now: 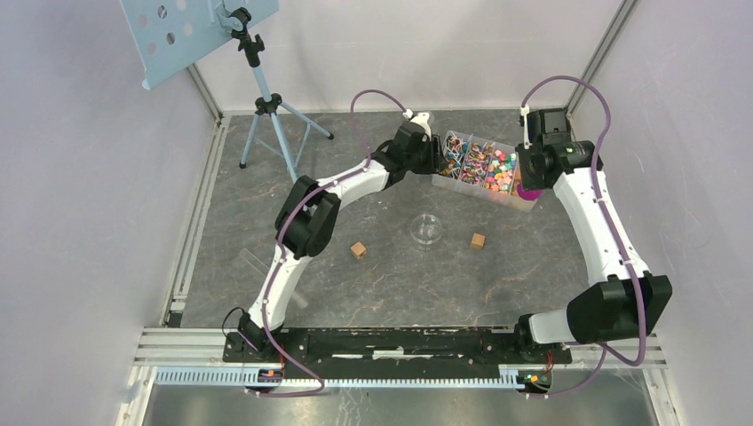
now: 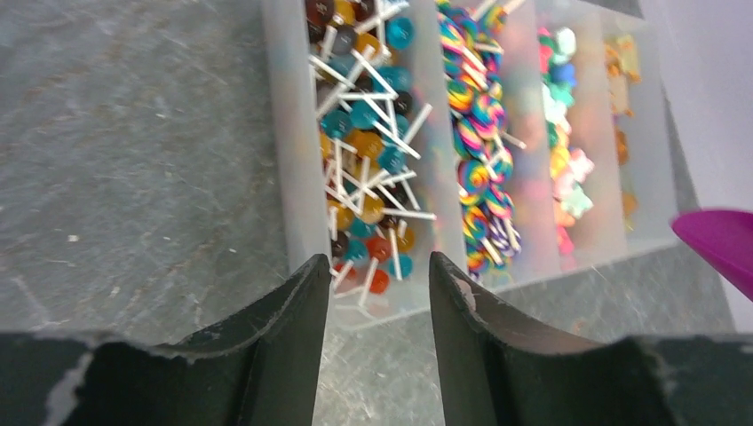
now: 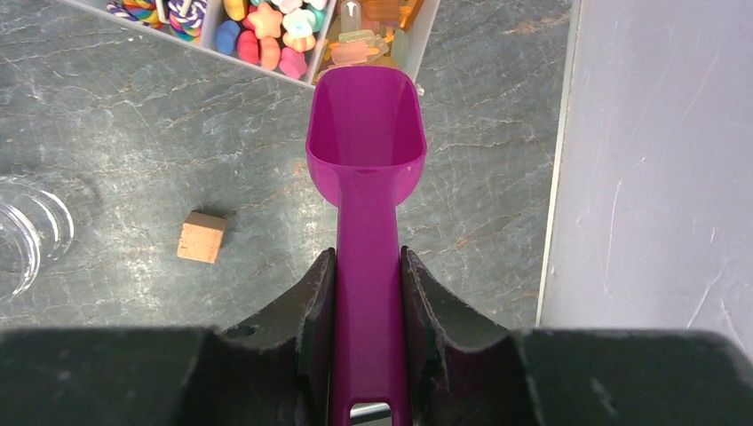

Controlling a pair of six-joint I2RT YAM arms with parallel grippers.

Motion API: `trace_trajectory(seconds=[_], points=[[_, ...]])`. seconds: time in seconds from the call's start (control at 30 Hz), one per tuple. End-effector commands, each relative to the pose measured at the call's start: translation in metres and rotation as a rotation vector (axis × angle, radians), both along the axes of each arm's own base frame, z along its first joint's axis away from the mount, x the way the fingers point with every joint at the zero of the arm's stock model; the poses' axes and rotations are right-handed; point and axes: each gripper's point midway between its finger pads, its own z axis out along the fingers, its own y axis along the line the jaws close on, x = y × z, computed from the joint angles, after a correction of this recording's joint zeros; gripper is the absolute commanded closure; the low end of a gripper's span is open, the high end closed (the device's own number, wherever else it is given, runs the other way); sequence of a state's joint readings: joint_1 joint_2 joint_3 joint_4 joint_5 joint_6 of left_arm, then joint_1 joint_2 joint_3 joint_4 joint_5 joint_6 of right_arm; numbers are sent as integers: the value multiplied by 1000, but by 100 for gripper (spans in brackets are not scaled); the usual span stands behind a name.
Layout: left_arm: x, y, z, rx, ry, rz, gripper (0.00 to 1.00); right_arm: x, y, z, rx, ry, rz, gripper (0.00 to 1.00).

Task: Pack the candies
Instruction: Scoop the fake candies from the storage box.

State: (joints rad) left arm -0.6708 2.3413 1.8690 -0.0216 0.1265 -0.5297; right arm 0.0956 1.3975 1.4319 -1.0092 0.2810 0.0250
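Observation:
The candies fill a clear divided box at the back of the table: stick lollipops, swirl lollipops, and star and jelly sweets. My left gripper is open at the box's near-left corner, with nothing between its fingers. My right gripper is shut on the handle of a purple scoop. The scoop's empty bowl points at the box's end compartment. The scoop's tip shows at the right edge of the left wrist view.
A clear glass bowl stands mid-table between two brown wooden cubes. A tripod with a blue board stands at the back left. The grey enclosure wall runs close along the scoop's right side.

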Motion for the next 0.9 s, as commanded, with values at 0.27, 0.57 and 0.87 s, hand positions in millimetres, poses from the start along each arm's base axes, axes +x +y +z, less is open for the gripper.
trace_trajectory(seconds=[0.27,0.57,0.87], points=[[34,3,1,79,-92,98,51,-2,-11,6,-45,-50,-22,100],[14,-8,-30,81,-6,11,62,11,-9,3,-32,-41,-39,100],[3,-10,-32,105,-17,-28,89,14,-11,-15,-18,16,-28,100]])
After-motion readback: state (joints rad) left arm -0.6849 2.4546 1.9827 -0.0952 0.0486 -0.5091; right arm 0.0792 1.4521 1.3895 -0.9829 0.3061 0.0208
